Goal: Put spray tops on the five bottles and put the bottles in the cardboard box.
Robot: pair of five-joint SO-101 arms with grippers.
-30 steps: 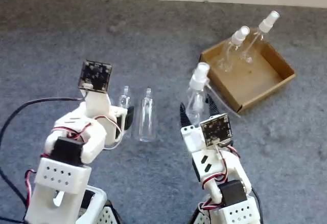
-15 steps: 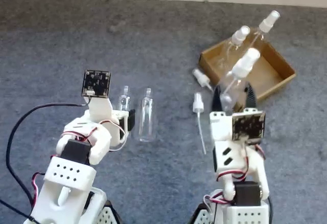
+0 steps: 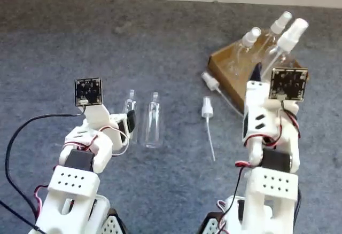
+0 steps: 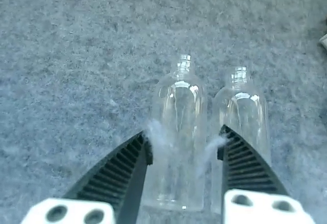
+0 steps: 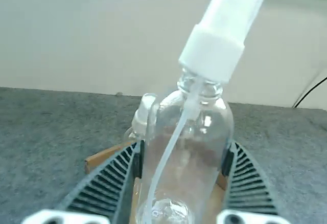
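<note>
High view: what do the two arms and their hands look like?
Left arm and right arm: white blocky plastic with hole patterns, red and black wires at joints, a dark square board at each wrist. Left hand and right hand: black ribbed fingers.

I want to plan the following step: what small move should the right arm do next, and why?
Probably lower the capped bottle into the cardboard box: the right gripper holds it over the box, where two capped bottles already are.
</note>
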